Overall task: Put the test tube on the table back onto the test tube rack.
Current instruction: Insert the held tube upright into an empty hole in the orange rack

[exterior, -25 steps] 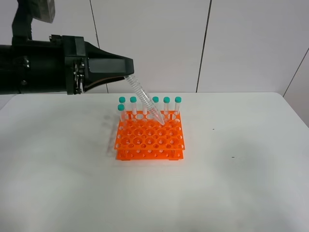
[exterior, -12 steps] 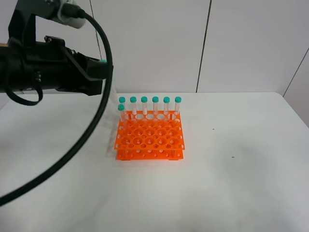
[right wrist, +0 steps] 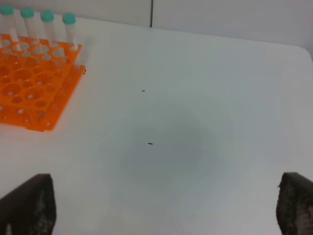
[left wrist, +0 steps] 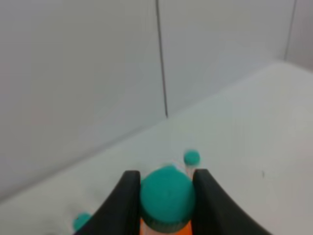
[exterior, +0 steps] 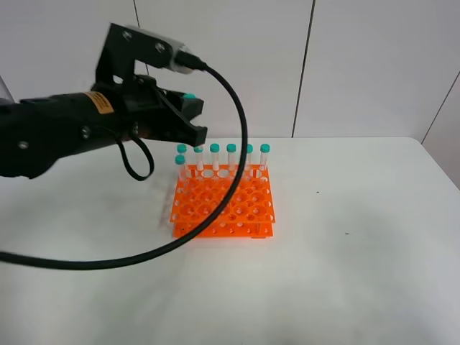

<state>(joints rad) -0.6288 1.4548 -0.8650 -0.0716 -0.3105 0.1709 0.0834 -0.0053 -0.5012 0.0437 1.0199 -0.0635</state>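
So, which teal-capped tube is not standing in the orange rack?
The test tube clamped between the left gripper's jaws, up in the air; the other tubes all stand in the test tube rack.

We logged: test tube rack (exterior: 223, 208) mid-frame; capped tubes (exterior: 231, 157) lining its back row; black cable (exterior: 246, 133) looping across in front. Table (exterior: 359, 273), right and lower frame, lay open.

The rectangular plastic rack (exterior: 253, 208) is bright orange, gridded with holes; slim clear tubes (exterior: 265, 157) carry teal-green caps; the tabletop (exterior: 359, 259) is white.
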